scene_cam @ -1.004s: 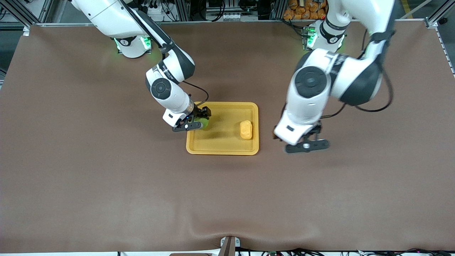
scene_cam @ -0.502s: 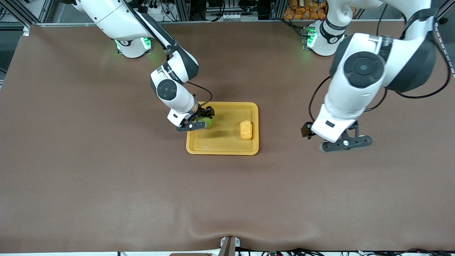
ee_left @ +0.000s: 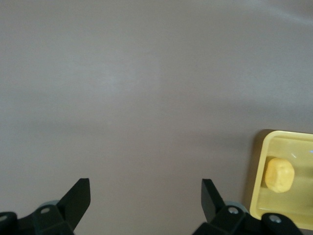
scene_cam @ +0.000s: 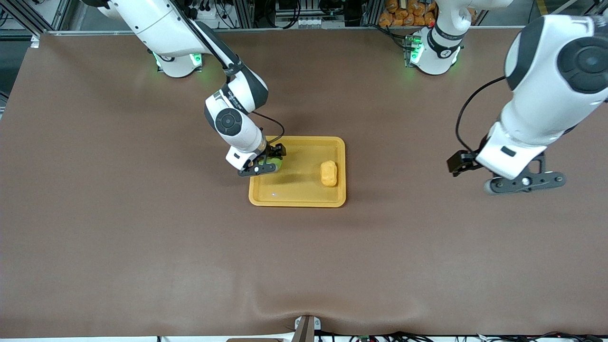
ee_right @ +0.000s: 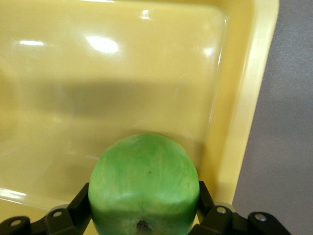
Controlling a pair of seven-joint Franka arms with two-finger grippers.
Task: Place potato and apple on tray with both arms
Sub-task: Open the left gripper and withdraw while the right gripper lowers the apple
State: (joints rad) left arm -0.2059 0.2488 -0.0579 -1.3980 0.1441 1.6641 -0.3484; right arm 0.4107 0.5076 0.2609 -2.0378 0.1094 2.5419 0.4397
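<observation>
Counter (scene_cam: 142,237): brown mat, w/ yellow tray (scene_cam: 297,200). Potato (scene_cam: 328,173) in tray, left-arm end. Right end effector (scene_cam: 267,161) clamped on apple (ee_right: 144,185) over tray. Left end effector (ee_left: 145,205) fingers apart, empty, over bare counter.

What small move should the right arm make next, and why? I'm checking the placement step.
Probably lower a little and open. The right end effector is shut on the apple over the tray, at the right arm's end; the potato already lies in it. The left end effector is open over bare table.
</observation>
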